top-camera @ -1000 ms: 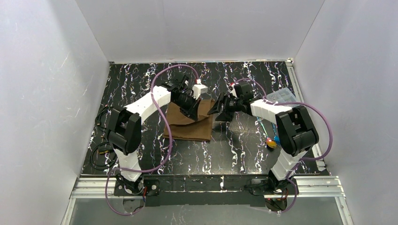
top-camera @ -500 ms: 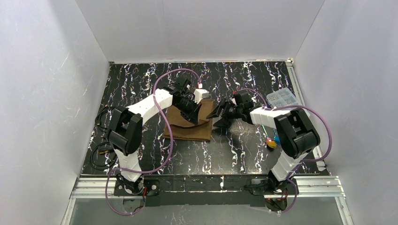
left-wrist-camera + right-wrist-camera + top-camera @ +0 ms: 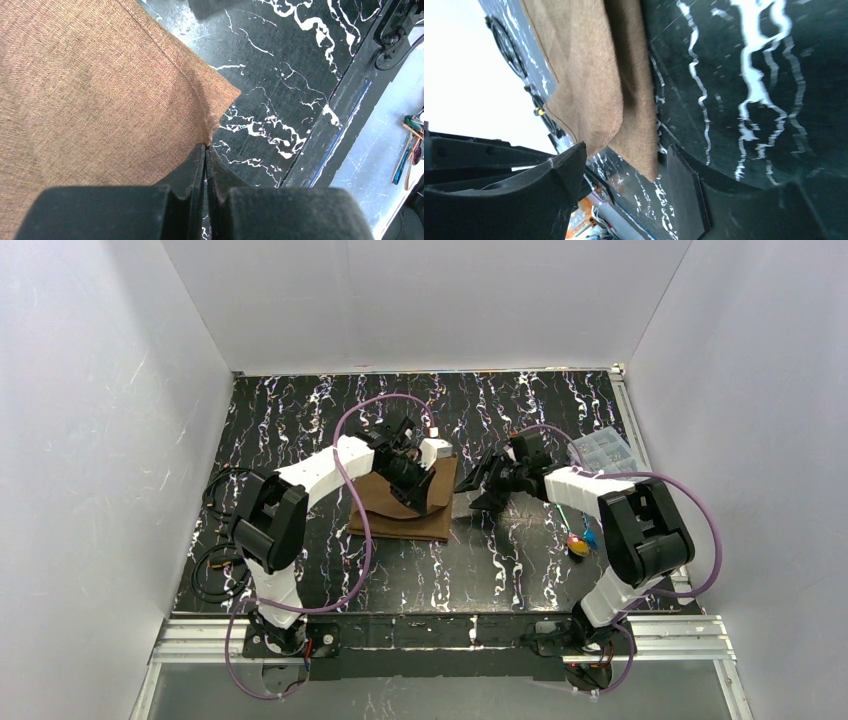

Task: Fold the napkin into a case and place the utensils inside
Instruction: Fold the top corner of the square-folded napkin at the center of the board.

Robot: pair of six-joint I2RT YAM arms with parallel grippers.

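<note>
The brown napkin [image 3: 400, 518] lies left of centre, partly folded, with one flap raised off the lower layer. My left gripper [image 3: 418, 490] is shut on that flap; in the left wrist view the closed fingertips [image 3: 206, 148] pinch a frayed corner of the napkin [image 3: 90, 90]. My right gripper [image 3: 474, 490] stands open at the napkin's right edge. In the right wrist view a napkin [image 3: 599, 80] corner hangs between the spread fingers [image 3: 686, 190] of this gripper [image 3: 624, 172], touching neither. The utensils [image 3: 578, 540] lie at the right, also seen as utensils [image 3: 407, 147] in the left wrist view.
A clear plastic compartment box [image 3: 602, 448] sits at the far right of the black marbled table [image 3: 480, 570]. White walls close in three sides. Purple cables loop over both arms, and black cables [image 3: 212, 570] lie at the left edge.
The left gripper has carried the raised napkin flap toward the near right. The right gripper has shifted a little right and lower beside the napkin's edge, its jaws slightly narrower.
</note>
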